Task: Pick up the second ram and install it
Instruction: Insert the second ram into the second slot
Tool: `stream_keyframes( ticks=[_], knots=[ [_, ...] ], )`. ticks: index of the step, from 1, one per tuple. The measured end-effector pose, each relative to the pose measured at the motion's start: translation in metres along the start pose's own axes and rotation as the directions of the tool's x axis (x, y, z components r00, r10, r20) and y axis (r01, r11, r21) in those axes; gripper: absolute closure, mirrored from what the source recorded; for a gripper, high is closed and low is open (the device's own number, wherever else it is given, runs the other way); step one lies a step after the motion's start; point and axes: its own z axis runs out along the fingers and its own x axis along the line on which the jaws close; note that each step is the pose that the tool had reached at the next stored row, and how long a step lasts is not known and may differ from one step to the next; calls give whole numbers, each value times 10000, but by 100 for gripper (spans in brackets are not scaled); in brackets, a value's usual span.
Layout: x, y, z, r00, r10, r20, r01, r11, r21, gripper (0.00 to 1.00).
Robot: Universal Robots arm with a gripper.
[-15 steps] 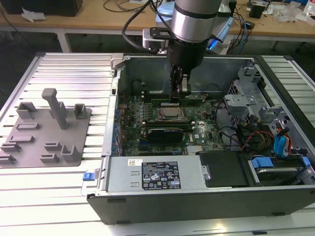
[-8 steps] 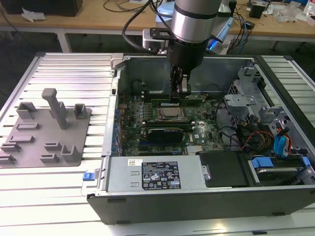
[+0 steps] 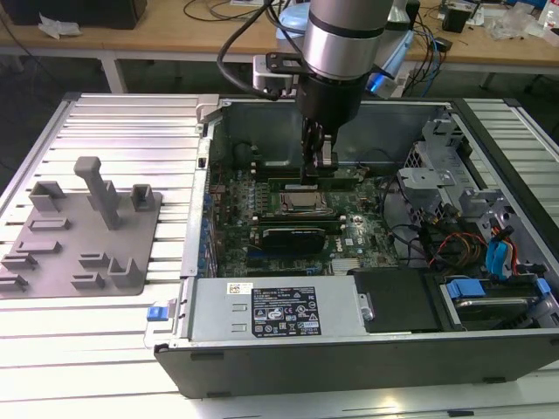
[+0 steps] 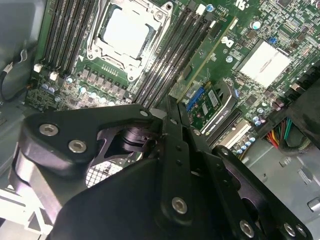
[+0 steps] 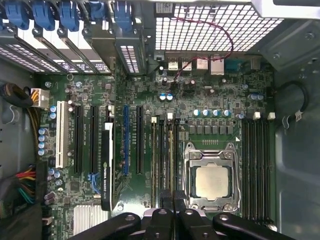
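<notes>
The second ram (image 4: 207, 52) is a thin green stick held in my gripper above the memory slots. It shows in the first wrist view as a narrow green line (image 5: 172, 155) and in the exterior view as a green strip (image 3: 341, 182) behind the socket. My gripper (image 3: 316, 170) reaches down into the open computer case. Its fingers (image 5: 166, 200) are pressed close together on the stick's middle. In the second wrist view the gripper (image 4: 170, 107) holds the green board around its middle.
A black expansion card (image 3: 293, 236) stands in front of the socket. Cables and drive bays (image 3: 489, 253) crowd the case at the exterior view's right. A grey plastic fixture (image 3: 83, 231) lies on the ribbed table at the left. The power supply (image 3: 279, 310) lines the near wall.
</notes>
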Motion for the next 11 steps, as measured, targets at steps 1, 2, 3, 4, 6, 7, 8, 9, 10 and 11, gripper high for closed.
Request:
stream_keyframes(
  ticks=[1,2,3,4,6,7,8,9,10,11],
  knots=[
    [-1,0,4,10000,0,-1,0,10000,-1,91],
    [-2,-1,17,10000,0,0,0,10000,0,91],
    [-2,4,39,10000,3,0,-3,10000,0,91],
    [-2,13,60,10000,0,0,0,10000,0,91],
    [-1,14,98,10000,-1,0,1,10000,0,91],
    [-1,14,110,10000,0,0,0,10000,0,91],
    [-1,14,118,10000,-1,0,1,10000,0,91],
    [0,14,141,10000,0,0,0,10000,0,91],
    [0,15,168,10000,0,-1,0,10000,0,91],
    [0,17,184,10000,1,0,-1,10000,0,91]
  ],
)
